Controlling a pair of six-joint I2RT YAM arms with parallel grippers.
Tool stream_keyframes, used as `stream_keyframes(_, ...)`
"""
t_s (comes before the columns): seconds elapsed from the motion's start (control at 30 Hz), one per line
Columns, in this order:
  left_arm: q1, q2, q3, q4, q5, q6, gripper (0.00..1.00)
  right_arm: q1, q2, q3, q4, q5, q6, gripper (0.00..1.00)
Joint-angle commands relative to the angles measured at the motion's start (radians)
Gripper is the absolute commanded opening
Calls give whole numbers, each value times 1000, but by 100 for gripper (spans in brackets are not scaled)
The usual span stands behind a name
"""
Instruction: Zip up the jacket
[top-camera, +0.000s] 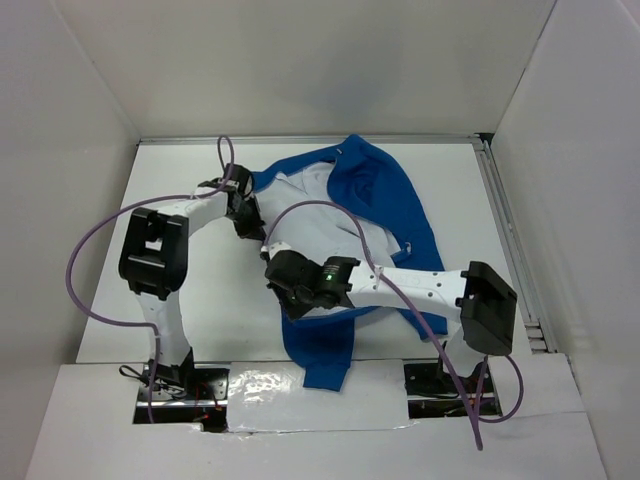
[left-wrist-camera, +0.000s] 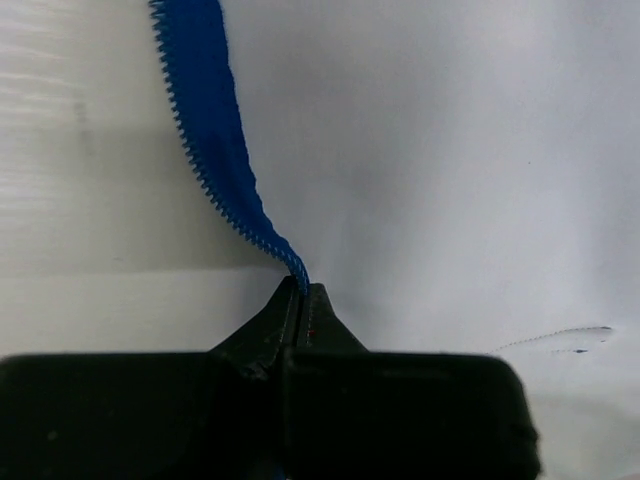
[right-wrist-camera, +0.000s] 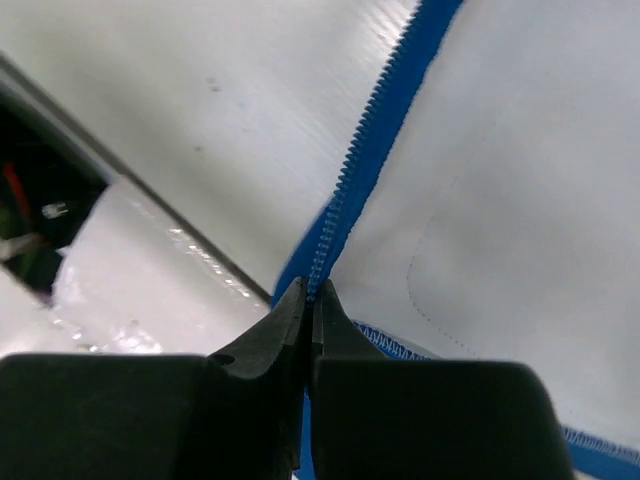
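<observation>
We see the jacket (top-camera: 400, 210) spread lining-up on the table (top-camera: 460, 170), its zipper edge (right-wrist-camera: 375, 130) running front to back, clamped by the right gripper (right-wrist-camera: 312, 290) nearer us and the left gripper (left-wrist-camera: 302, 290) farther along.

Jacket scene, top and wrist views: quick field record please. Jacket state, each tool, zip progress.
jacket: blue, spread open on the table, pale lining facing up
left tool: shut, pinching the end of a toothed zipper edge
right tool: shut, pinching zipper teeth close to the stitched hem
same or opposite zipper sides: cannot tell
zip progress: not zipped, front lies open
</observation>
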Motion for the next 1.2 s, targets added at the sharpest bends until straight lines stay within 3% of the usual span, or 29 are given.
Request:
stream_keyframes(0.0, 51, -103, 43, -27, -73, 12, 0, -23, -23, 10, 112, -208, -64, 0)
stream_keyframes(0.17, 154, -244, 159, -127, -166, 43, 0, -41, 25, 160, 243, -544, -171, 0)
stream_keyframes(0.37, 254, -336, 395, -160, -111, 79, 0, -57, 43, 354, 447, -837, -134, 0)
stream_keyframes(0.47, 249, -344, 521, -147, -62, 113, 0, -95, -21, 261, 652, -891, -17, 0)
stream_keyframes(0.53, 228, -320, 575, -143, -50, 133, 0, -147, -102, 95, 811, -866, 47, 0)
stream_keyframes(0.6, 135, -278, 621, -138, -51, 153, 0, -194, -192, -104, 952, -829, 167, 0)
stream_keyframes(0.7, 9, -217, 590, -101, -36, 194, 2, -290, -330, -373, 999, -684, 285, 0)
stream_keyframes(0.77, -62, -160, 534, -86, -21, 205, 5, -334, -401, -541, 929, -585, 333, 0)
stream_keyframes(0.83, -169, -119, 489, -65, -27, 237, 17, -360, -499, -635, 877, -486, 370, 0)
stream_keyframes(0.87, -227, -65, 486, -66, -51, 242, 40, -386, -538, -715, 829, -459, 405, 0)
stream_keyframes(0.9, -246, -38, 506, -86, -65, 241, 54, -400, -608, -753, 812, -418, 420, 2)
stream_keyframes(0.93, -264, 17, 523, -103, -79, 239, 67, -406, -639, -801, 782, -386, 437, 12)
stream_keyframes(0.97, -289, 41, 546, -129, -112, 225, 94, -414, -671, -813, 690, -346, 446, 19)
stream_keyframes(1.0, -295, 59, 588, -176, -128, 219, 99, -413, -716, -815, 638, -271, 445, 37)
stream_keyframes(1.03, -303, 78, 598, -190, -134, 218, 99, -408, -733, -803, 525, -228, 436, 48)
stream_keyframes(1.17, -298, 19, 528, -192, -148, 201, 99, -383, -771, -744, 341, -60, 393, 80)
